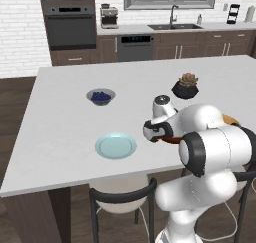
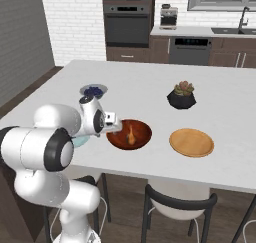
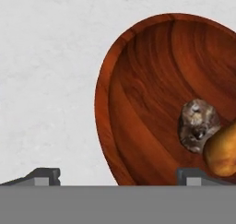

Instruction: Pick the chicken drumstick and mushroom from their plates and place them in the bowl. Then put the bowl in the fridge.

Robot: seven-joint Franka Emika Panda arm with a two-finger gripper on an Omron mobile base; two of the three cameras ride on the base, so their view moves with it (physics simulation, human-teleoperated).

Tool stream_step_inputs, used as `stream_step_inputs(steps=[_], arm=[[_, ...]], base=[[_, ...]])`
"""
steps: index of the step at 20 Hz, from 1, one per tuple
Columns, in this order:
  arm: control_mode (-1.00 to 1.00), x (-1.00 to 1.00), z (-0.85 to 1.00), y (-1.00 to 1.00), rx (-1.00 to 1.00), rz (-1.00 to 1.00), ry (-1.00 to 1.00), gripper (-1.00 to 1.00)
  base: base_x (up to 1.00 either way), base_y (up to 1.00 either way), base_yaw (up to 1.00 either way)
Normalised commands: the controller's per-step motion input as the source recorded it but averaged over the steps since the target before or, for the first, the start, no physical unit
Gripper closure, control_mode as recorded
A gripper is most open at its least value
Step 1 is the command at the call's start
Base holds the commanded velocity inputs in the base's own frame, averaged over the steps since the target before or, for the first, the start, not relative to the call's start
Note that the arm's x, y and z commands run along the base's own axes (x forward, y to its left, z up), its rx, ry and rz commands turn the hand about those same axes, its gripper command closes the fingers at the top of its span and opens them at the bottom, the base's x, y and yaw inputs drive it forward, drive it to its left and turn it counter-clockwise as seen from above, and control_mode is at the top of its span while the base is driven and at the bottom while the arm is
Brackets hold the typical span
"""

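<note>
The gripper hangs low over the near side of the island, its two dark fingertips spread wide with nothing between them — one over bare counter, the other over the bowl's near rim. In the hand view the bowl sits on the white counter, and inside it the mushroom lies touching the drumstick, which runs off the picture's edge. From the right base view the bowl stands just beyond the hand, with the drumstick showing as a small golden shape in its middle; the mushroom cannot be made out there. Just right of the bowl lies the wooden plate, bare. Left of the arm, in the left base view, is the blue plate, also bare. Farther back on the island stand a small grey bowl of blueberries and a black succulent pot, well apart from each other. Beyond the island, along the far wall, are the dark wall oven, a coffee machine and a sink
</note>
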Motion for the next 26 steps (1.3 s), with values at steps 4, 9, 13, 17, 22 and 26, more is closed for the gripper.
stream_step_inputs(steps=[4, 9, 13, 17, 22, 26], arm=[[-1.0, 0.0, -0.31, 0.0, -0.04, -0.03, 0.0, -1.0], [-1.0, 0.16, -0.03, 0.0, 0.0, -0.04, 0.0, -1.0], [-1.0, 0.22, -0.02, 0.0, 0.0, -0.05, 0.0, -1.0], [-1.0, 0.21, -0.19, 0.0, -0.04, -0.06, 0.0, -1.0], [-1.0, 0.05, -0.28, -0.05, -0.06, -0.06, 0.0, -1.0], [-1.0, 0.0, -0.19, -0.01, -0.04, -0.07, 0.0, 1.0]], base=[[0.0, 0.0, 0.0], [0.0, 0.0, 0.0], [0.0, 0.0, 0.0], [0.0, 0.0, 0.0], [0.0, 0.0, 0.0], [0.0, 0.0, 0.0]])
